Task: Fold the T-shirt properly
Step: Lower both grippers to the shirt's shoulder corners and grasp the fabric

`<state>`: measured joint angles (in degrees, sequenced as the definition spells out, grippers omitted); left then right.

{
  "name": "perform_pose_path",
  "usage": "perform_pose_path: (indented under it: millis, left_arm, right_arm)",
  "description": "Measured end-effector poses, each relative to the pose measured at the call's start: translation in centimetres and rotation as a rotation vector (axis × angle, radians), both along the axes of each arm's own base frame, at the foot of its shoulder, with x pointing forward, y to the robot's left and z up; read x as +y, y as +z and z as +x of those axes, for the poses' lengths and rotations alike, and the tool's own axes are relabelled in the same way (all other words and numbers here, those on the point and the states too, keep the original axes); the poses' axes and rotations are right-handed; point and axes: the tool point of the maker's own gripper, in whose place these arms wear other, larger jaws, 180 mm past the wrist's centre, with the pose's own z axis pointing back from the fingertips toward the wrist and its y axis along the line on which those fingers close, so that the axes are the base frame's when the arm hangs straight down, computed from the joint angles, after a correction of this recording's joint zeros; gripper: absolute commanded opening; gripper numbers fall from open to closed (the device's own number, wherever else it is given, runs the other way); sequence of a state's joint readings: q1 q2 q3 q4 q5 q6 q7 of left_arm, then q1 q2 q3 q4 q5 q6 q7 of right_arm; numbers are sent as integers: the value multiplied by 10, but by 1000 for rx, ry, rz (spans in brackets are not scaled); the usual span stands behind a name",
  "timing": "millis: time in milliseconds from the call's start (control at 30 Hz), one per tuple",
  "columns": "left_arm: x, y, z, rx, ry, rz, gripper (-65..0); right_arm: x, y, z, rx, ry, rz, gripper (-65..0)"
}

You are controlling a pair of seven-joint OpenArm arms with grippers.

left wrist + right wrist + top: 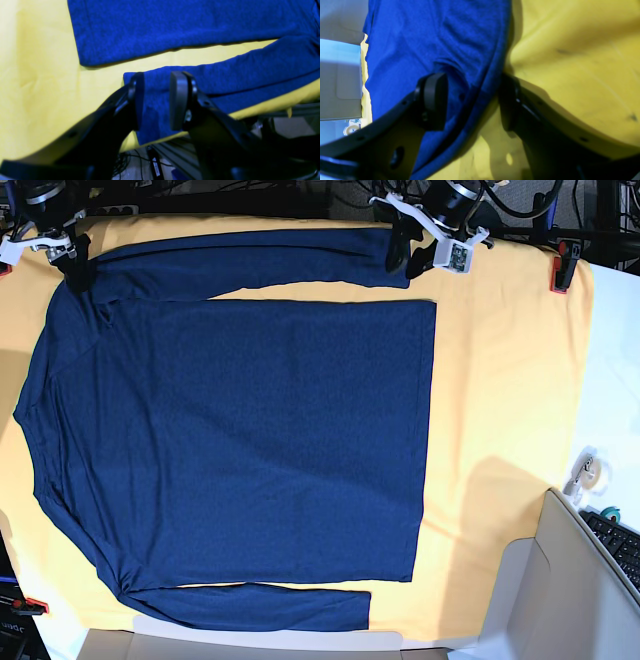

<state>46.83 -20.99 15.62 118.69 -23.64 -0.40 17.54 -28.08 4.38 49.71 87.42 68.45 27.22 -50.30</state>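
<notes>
A: Fingers status? Left fingers (156, 100) parted, straddling the sleeve cuff (150, 110) of the T-shirt (240, 440), not clamped on it.

B: Right fingers (472, 100) also apart, one pad on the blue fabric near the shoulder, the other over the yellow cloth (570, 62). Nothing gripped.

A: Shirt position?

B: Spread flat on the yellow cloth covering the table, collar toward base view's left, hem toward its right, both sleeves lying along the body's edges.
</notes>
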Motion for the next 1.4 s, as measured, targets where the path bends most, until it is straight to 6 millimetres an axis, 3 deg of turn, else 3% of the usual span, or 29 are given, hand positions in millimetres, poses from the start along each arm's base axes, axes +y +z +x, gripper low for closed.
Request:
perform_pose_path:
  millis: [67,133,233,267,433,533,600,733,1000,1400]
  left_arm:
    - [4,1,3,7,32,-31,-478]
    - [13,3,7,17,86,-69,-478]
    - [27,4,9,77,189,-183,-459]
    - [28,1,6,126,203,-217,-447]
    - [26,1,6,311,225,-414,-416]
    - [24,9,22,328,189,-484,-414]
    - [34,2,28,355,202,-477,-414]
    - [44,-23,19,465,211,-442,-414]
    - [47,-36,10,513,222,-438,-414]
    - [20,-49,-22,675,119,-451,-414]
  right_arm:
    - [8,-2,4,-3,19,12,-336]
    - [15,-4,6,-8,29,29,-400]
    - [28,-12,6,15,56,54,-622]
    - [32,-14,6,27,69,58,-650]
    - [37,-15,10,21,85,66,-649]
    - [40,-15,11,22,93,70,-649]
    - [41,-15,12,20,95,72,-649]
    - [41,-15,11,24,99,72,-649]
    - [41,-15,11,23,99,71,-649]
    - [41,-15,11,23,99,71,-649]
